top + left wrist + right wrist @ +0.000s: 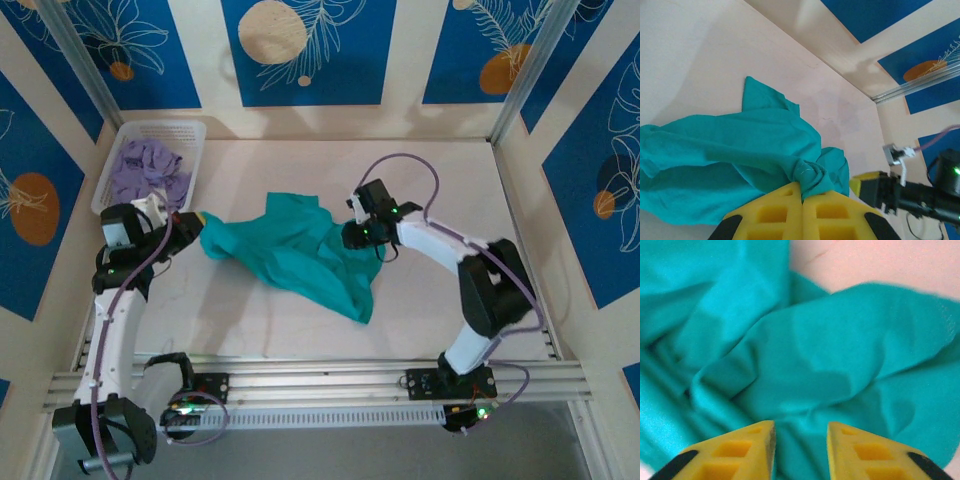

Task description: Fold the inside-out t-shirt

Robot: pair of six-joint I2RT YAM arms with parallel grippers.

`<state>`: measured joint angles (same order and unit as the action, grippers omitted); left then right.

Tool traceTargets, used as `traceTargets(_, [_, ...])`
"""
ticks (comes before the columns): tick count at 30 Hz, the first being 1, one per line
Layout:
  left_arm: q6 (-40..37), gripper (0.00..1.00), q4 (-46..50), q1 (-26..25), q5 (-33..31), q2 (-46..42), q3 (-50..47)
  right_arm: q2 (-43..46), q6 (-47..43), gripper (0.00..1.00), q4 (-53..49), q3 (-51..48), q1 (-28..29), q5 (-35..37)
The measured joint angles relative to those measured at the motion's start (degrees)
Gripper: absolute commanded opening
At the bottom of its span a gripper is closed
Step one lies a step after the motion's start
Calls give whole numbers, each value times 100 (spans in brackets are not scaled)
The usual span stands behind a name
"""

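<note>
2 white-black arms (pixel 115 330), purple cables (pixel 400 156), yellow fingers (pixel 735 450).

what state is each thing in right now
t-shirt: unfolded, crumpled, one end bunched up
left gripper: jaws shut on the t-shirt's bunched end
right gripper: jaws open, low over the t-shirt, cloth showing in the gap
basket: upright, holding the lavender garment
lavender garment: crumpled in the basket
</note>
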<state>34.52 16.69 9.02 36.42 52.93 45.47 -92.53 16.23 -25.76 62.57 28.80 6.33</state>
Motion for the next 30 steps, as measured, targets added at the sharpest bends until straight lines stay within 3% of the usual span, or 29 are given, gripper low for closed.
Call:
traceTargets(7, [31,0,-216,-70,0,111,0,1812,748,46,-490,-1484,944,-389])
traceTargets(14, [96,0,-409,-144,-2,210,0,2898,1443,46,-293,-2962,1947,-101])
traceTargets(30, [114,0,-428,-181,-66,238,0,3005,1620,23,535,-3467,2334,710])
